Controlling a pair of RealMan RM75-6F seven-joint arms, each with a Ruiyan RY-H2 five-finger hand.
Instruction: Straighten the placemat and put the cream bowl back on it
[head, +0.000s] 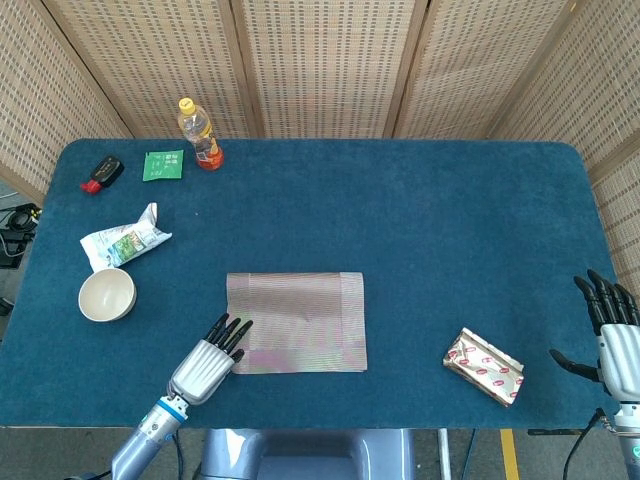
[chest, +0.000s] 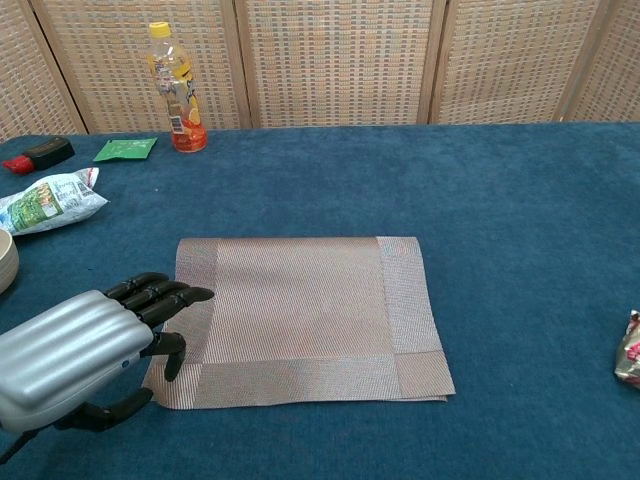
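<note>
Both hands hold nothing: left hand (head: 208, 360), fingers spread, rests on the mat (head: 297, 322) edge to unfold it; bowl (head: 106, 295) waits aside; right hand (head: 612, 340) idles, spread.

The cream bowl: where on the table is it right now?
In the head view the cream bowl sits near the table's left edge, off the placemat, just below the crumpled snack bag.

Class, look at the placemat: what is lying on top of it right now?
Only the left hand reaches the placemat: its fingertips lie over the left edge. The cream bowl sits apart on the table. The patch beneath the fingers is hidden.
</note>
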